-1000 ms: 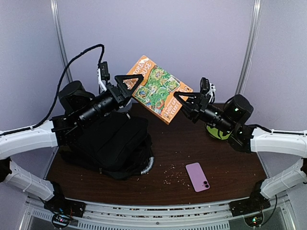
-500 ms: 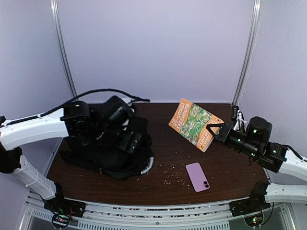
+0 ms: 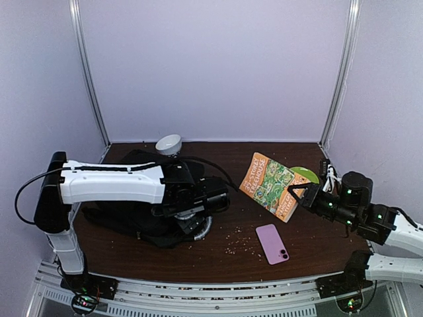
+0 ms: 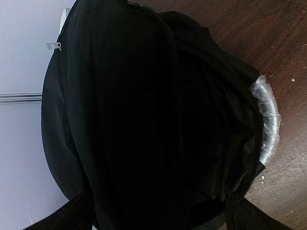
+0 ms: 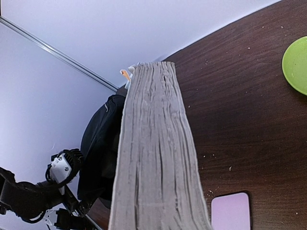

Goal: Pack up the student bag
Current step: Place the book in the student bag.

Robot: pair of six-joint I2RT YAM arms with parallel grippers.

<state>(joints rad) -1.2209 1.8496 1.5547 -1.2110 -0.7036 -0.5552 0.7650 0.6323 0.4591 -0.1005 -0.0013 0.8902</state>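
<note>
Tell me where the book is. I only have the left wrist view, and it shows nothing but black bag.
Observer: The book is in the right gripper, held tilted by one corner, to the right of the student bag in the top view.
Operator: Name anything lying near it.
Observer: A pink phone lies flat on the table, nearer the arm bases than the book.
Operator: Report what is behind the book.
Observer: A green plate sits just behind it, partly hidden by it.
</note>
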